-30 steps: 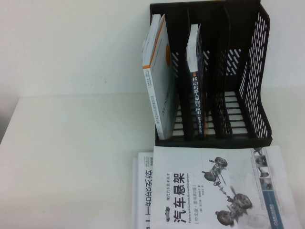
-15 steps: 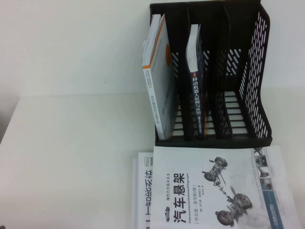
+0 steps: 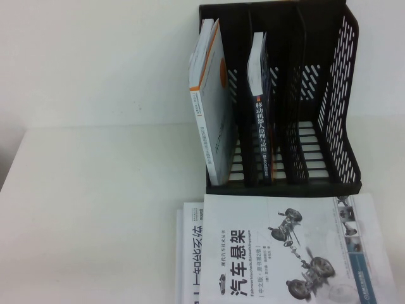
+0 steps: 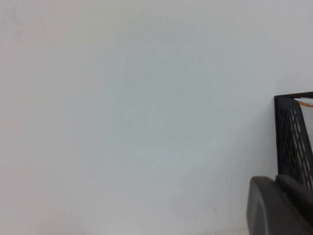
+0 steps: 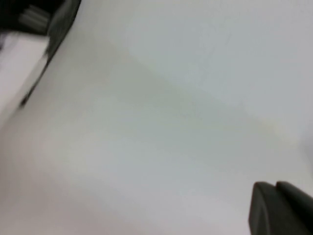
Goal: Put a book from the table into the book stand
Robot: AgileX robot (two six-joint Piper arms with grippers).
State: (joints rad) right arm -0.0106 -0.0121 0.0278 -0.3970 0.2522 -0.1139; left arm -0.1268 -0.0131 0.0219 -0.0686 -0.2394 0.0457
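The book [image 3: 288, 253] lies flat on the table [image 3: 95, 209] at the near edge, white front up with grey suspension drawings and a bold black title, on top of a stack. The black book stand [image 3: 335, 95] is just behind it; its right slot holds nothing. Neither gripper shows in the high view. My left gripper [image 4: 275, 180] is shut and empty, with the stand's perforated side wall [image 4: 293, 137] beyond it. My right gripper [image 5: 275, 187] is shut and empty over bare white surface.
A white book with an orange edge [image 3: 212, 107] stands in the stand's left slot, and a dark-spined book [image 3: 261, 120] in the second one. Another white book [image 3: 190, 253] lies under the task book. A dark object [image 5: 58, 19] shows in one corner of the right wrist view.
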